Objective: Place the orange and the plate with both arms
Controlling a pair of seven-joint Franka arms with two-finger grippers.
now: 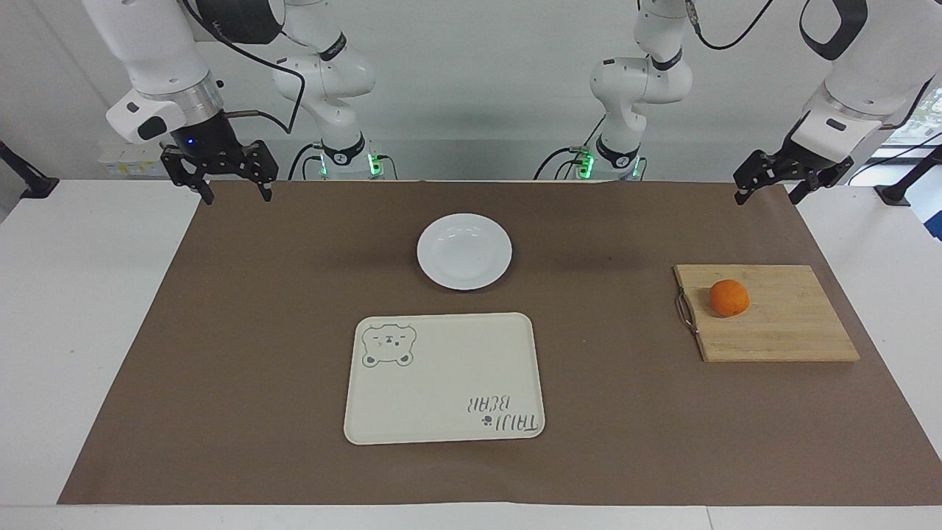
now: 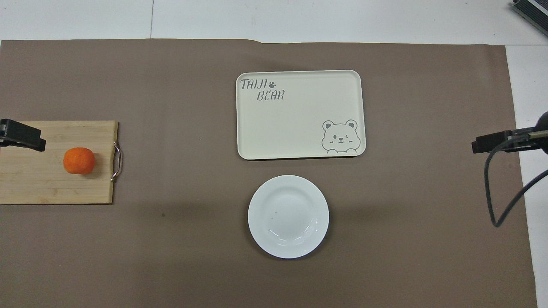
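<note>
From across the table, my right pincer point(image 1: 235, 195) and left pincer point(image 1: 769, 197) hang spread wide, holding nothing. The plate point(image 1: 464, 251) lies nearer me than the tray point(image 1: 444, 379).

From overhead, the orange point(image 2: 79, 161) sits on the board point(image 2: 51, 188), at my left arm's end.

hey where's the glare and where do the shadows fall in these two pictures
Overhead view: curved bright reflections sit on the plate inside its rim, and the orange casts a soft shadow on the cutting board. Facing view: faint broad shadows lie on the brown mat beside the plate; the tray looks evenly lit.
</note>
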